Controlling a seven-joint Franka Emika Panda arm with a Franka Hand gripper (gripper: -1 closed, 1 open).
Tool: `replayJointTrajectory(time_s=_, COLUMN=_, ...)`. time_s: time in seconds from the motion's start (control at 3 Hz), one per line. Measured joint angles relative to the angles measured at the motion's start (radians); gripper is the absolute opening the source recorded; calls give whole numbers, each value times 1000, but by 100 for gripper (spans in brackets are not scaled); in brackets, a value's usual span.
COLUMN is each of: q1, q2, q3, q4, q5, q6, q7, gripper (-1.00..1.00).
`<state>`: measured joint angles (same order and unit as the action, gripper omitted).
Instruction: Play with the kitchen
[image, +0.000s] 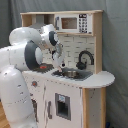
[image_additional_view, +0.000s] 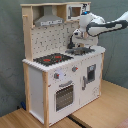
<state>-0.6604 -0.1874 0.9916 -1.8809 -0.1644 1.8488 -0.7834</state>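
arm (image: 25, 55) over counter | tool (image: 62, 64) above sink (image: 71, 74) | faucet (image: 85, 57) right | microwave (image: 72, 23) top

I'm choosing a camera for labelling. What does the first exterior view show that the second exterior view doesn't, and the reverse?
Only the first exterior view shows the microwave front with its keypad and the black faucet clearly; the arm's body blocks the stove side. Only the second exterior view shows the stovetop with red burners, the oven door and the grey hood. Both exterior views show the kitchen, with the gripper over the sink.
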Motion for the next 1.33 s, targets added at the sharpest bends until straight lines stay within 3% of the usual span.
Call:
replayJointTrajectory(time_s=0.67, q1=1, q2=130, q3=24, q4=72, q5=-125, q6=-74, q7=-8, gripper=100)
replayJointTrajectory(time_s=1.33, q1=6, q2=279, q3=61, q4=94, q5=-255, q6=-91, q7=-54, gripper=100)
